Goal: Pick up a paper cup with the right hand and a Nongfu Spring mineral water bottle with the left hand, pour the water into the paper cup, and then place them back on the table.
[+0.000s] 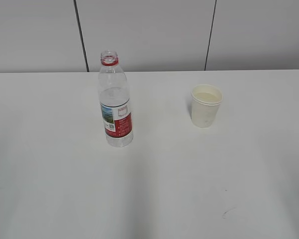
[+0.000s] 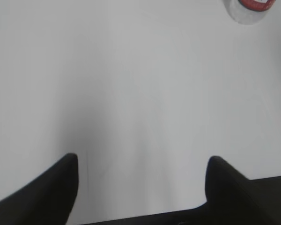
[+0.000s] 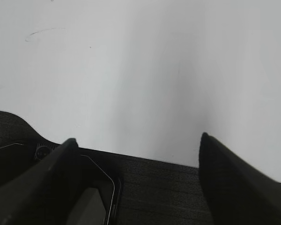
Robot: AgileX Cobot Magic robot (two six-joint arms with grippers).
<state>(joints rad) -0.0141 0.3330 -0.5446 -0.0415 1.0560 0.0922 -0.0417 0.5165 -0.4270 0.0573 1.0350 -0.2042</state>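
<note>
The Nongfu Spring bottle [image 1: 115,102] stands upright and uncapped left of centre on the white table [image 1: 149,189], partly filled with clear water. Its base also shows at the top right of the left wrist view [image 2: 250,9]. The paper cup [image 1: 206,105] stands upright to the right and is empty. Neither arm shows in the exterior view. My left gripper [image 2: 143,164] is open and empty over bare table, well short of the bottle. My right gripper [image 3: 138,143] is open and empty above the table's near edge.
A small dark scratch mark [image 1: 228,211] lies near the front right of the table and also shows in the right wrist view [image 3: 42,33]. A dark surface [image 3: 159,187] lies below the table's edge. A grey panelled wall [image 1: 149,35] stands behind.
</note>
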